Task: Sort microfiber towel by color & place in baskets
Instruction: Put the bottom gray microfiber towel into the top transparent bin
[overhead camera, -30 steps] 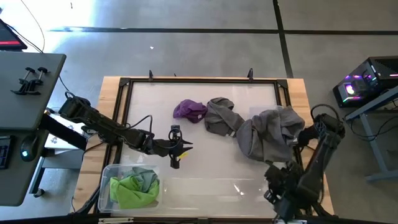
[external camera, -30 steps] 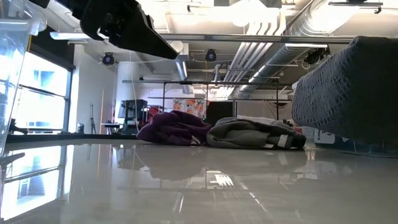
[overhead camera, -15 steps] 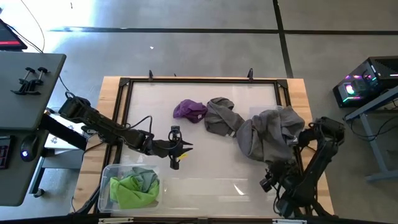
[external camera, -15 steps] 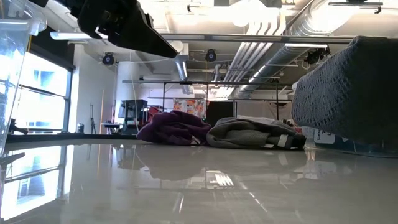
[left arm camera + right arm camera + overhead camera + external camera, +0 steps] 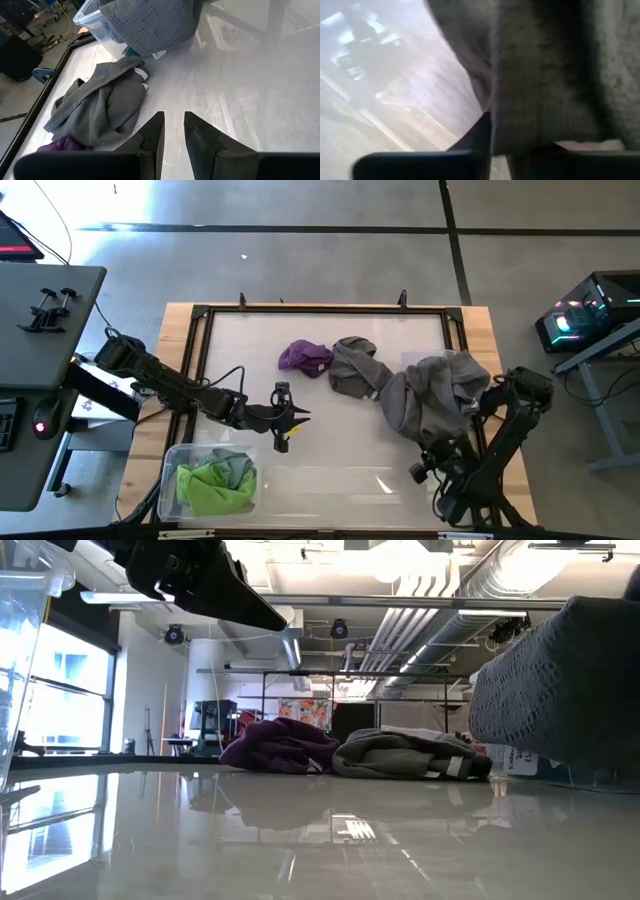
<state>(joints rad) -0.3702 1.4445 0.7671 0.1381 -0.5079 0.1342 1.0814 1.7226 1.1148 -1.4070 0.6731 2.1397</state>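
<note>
My right gripper (image 5: 432, 465) sits at the near-right of the table, just at the near edge of the big grey towel (image 5: 432, 405); the wrist view is filled with grey cloth against one finger, and I cannot tell whether I have a hold on it or not; that towel is draped over the right bin (image 5: 95, 22), mostly hiding it; it lies directly ahead of and beyond my right gripper, so the right arm is clearly the nearer one for it. My left gripper (image 5: 290, 418) hangs over the bare mid-left of the table, nothing held, fingers (image 5: 152, 137) nearly together with a thin gap; left bin (image 5: 170, 480) at the near-left corner holds a lime towel (image 5: 212, 485) with some grey in it. Farther back: small grey towel (image 5: 355, 368) mid-table, long axis running near-to-far, touching the big grey one; purple towel (image 5: 305, 357) just beside it on the left, closer to my left gripper; I'd judge that one the left arm's pick.
</note>
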